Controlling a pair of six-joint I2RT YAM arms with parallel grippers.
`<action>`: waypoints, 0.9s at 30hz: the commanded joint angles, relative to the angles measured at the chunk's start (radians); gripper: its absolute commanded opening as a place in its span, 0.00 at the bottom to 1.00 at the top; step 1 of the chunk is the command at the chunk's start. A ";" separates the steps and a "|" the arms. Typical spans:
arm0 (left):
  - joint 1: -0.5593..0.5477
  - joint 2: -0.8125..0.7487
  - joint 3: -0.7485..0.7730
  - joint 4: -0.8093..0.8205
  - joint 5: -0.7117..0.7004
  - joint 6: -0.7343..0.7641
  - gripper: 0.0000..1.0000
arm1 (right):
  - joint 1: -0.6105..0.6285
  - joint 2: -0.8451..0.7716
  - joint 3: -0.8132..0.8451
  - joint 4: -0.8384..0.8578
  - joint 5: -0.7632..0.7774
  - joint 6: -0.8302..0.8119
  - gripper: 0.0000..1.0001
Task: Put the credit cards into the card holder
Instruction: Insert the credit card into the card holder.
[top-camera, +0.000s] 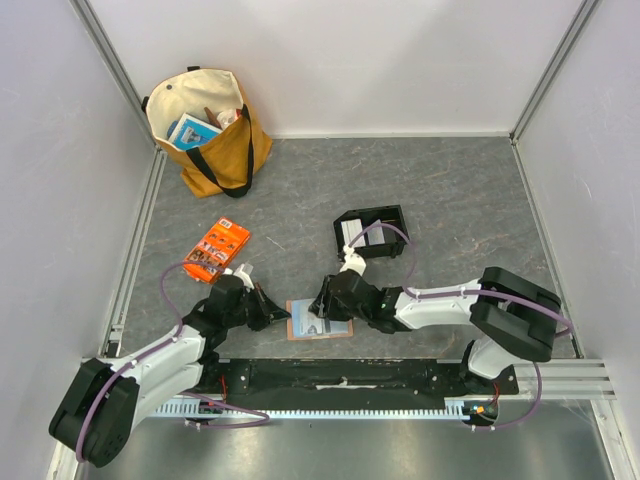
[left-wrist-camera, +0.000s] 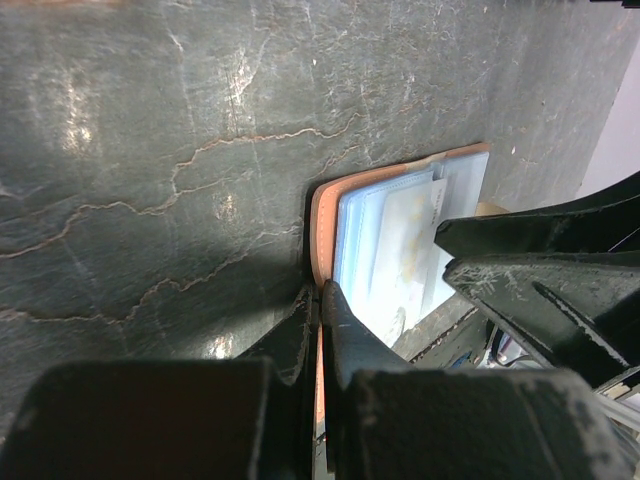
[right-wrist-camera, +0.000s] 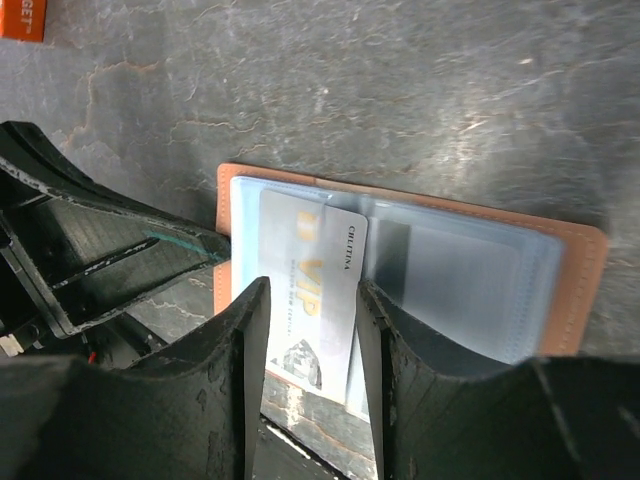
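The card holder (top-camera: 303, 324) lies open at the near edge of the tabletop (top-camera: 450, 200), its tan left rim clamped in the left claw (left-wrist-camera: 320, 296), while the right claw (right-wrist-camera: 312, 288) stands apart astride a white credit card (right-wrist-camera: 312, 335) on the blue inner face.

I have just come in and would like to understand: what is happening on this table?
The left fingers are shut on the tan edge of an open wallet that lies flat. The right fingers stand open over its blue inner side, and a white card lies between them on the pockets. Whether the card is already inside a pocket, I cannot tell. It looks like the wallet is being filled.
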 joint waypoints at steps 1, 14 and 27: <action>-0.003 0.006 0.027 -0.002 0.004 0.013 0.02 | 0.013 0.053 0.021 0.026 -0.063 -0.023 0.47; -0.003 0.015 0.040 -0.002 0.005 0.018 0.02 | 0.020 0.069 0.027 0.142 -0.113 -0.038 0.46; -0.003 -0.052 0.130 -0.141 0.002 0.088 0.02 | 0.020 -0.185 0.037 -0.181 0.175 -0.130 0.57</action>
